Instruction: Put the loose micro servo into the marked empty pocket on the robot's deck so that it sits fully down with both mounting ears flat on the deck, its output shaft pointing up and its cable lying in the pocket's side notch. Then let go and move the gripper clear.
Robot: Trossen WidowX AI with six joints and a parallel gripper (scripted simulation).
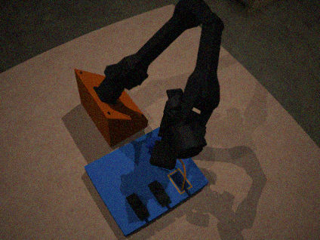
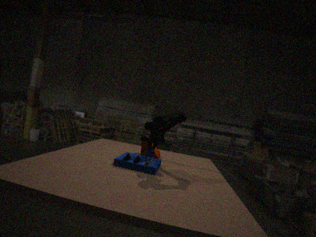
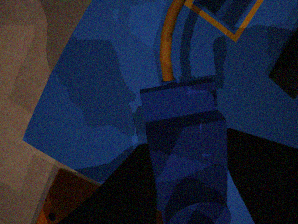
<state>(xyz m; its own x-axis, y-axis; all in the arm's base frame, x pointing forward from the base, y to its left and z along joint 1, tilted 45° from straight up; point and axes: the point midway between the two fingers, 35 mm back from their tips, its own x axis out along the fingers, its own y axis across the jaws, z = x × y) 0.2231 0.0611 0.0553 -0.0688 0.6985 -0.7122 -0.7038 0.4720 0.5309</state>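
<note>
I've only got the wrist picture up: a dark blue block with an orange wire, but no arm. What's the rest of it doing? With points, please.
Observer: From the top view, the black arm (image 1: pixel 205 56) bends over the blue deck (image 1: pixel 107 177) (image 2: pixel 134 167) (image 3: pixel 47 125), reaching in from an orange wedge-shaped block (image 1: pixel 94 109).
Visitor: I see just a corner of an orange outline. What is it?
Observer: The top view shows the whole outline (image 1: pixel 174 186) (image 3: pixel 212 19): a rectangle around a dark pocket.
Visitor: Anything else on that deck?
Observer: Yes, two dark servos (image 1: pixel 138 207) (image 1: pixel 159 193) sit in a row with the outlined pocket.
</note>
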